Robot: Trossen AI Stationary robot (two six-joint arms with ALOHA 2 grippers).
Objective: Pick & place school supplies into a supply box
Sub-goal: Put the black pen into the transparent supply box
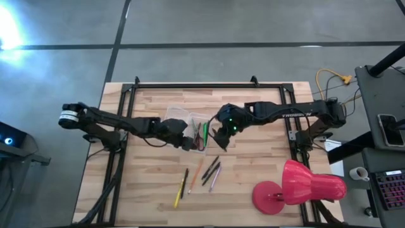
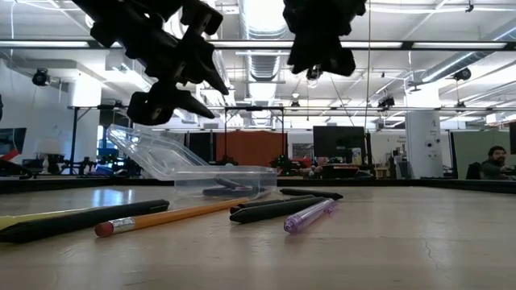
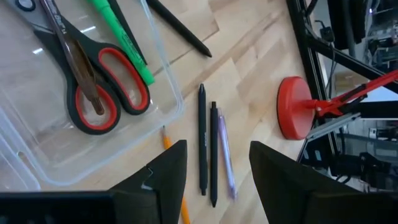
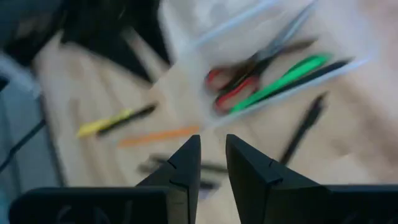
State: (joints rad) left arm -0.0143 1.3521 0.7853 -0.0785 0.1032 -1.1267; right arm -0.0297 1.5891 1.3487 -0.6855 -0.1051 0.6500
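Bright ceiling lights, heavily blurred right wrist view.

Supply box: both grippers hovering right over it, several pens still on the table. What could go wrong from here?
1. The left gripper and right gripper sit close together above the supply box; the arms could collide.
2. The clear box sits open in the low view, so a bump may shift it or spill the scissors and green marker.
3. The black pens and purple pen lie tightly side by side; a grasp could catch more than one.
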